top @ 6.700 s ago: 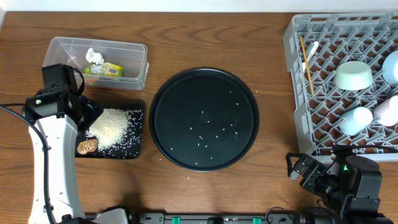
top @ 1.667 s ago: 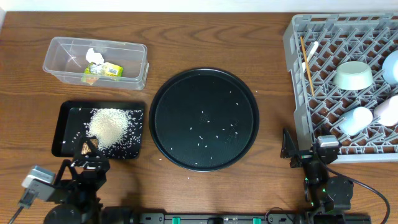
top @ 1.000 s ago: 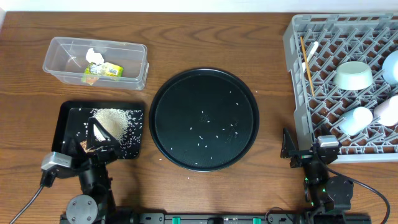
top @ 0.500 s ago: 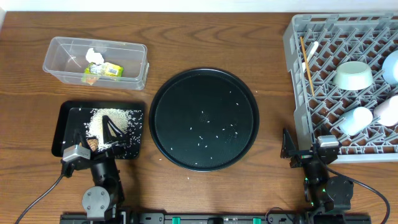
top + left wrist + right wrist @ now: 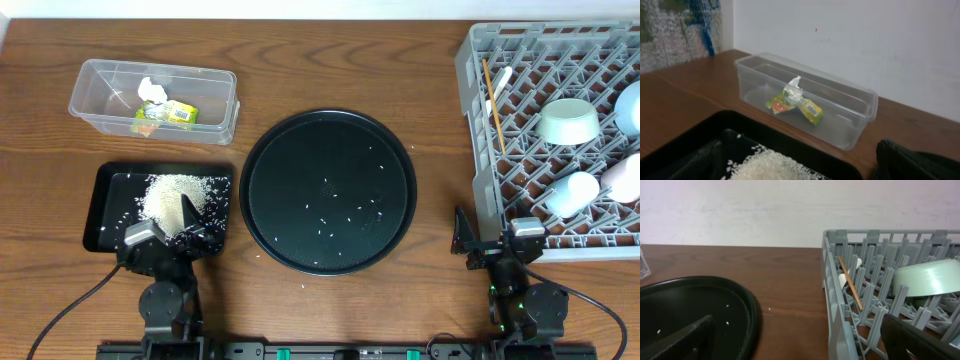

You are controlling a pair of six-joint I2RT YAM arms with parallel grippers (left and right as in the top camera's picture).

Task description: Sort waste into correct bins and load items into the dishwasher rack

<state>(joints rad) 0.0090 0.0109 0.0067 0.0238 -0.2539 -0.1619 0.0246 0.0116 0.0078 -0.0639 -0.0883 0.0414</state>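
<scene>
Several rice grains point(image 5: 360, 211) lie scattered on the round black tray point(image 5: 247, 190), light and probably too tiny to pinch; gripping the tray's stiff rim suits better. The left hand point(image 5: 165, 225) and right hand point(image 5: 490, 238) both gape wide, empty.

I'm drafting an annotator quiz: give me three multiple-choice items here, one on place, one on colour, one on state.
1. The crumpled white tissue lies: A in the clear plastic rectangular tub; B on a round tray; C in a grey crate.
2. The shallow rectangular tray under the white rice grains is: A grey; B black; C clear.
3. The left pincer is: A shut tight; B shut on a spoon; C open, empty.
Answers: A, the tissue shows through the tub's wall; B, its rim is black around the rice; C, its fingers stand wide apart, gripping nothing.
</scene>
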